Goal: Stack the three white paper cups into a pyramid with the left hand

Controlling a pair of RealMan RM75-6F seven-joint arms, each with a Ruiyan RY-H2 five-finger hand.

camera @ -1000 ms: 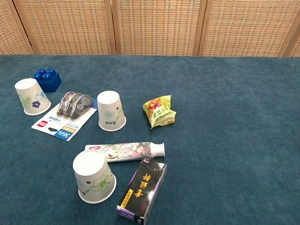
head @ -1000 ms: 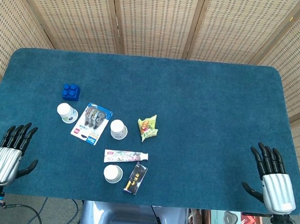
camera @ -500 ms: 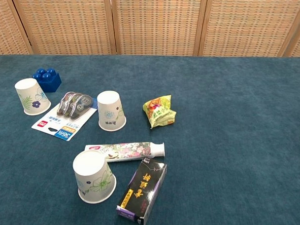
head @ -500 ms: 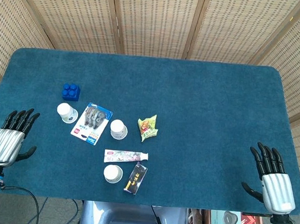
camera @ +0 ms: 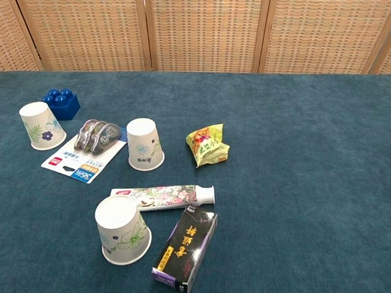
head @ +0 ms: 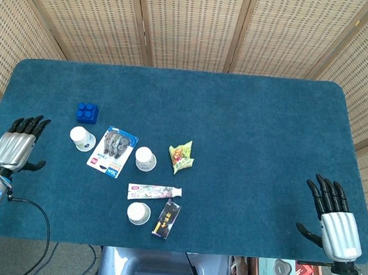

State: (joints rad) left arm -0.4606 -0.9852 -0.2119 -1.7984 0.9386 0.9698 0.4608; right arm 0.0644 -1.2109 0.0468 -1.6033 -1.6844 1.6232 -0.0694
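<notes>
The left hand, fingers spread and holding nothing, has moved up along the blue bench's left edge, from near the front corner to a spot level with the upturned white paper cup beside the blue toy brick

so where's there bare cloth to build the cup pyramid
The table's whole right half is bare, from the snack packet across to the right robot hand. The far strip beyond the blue block is free too. It is crowded left of centre, among the three cups, toothpaste tube and black box.
</notes>
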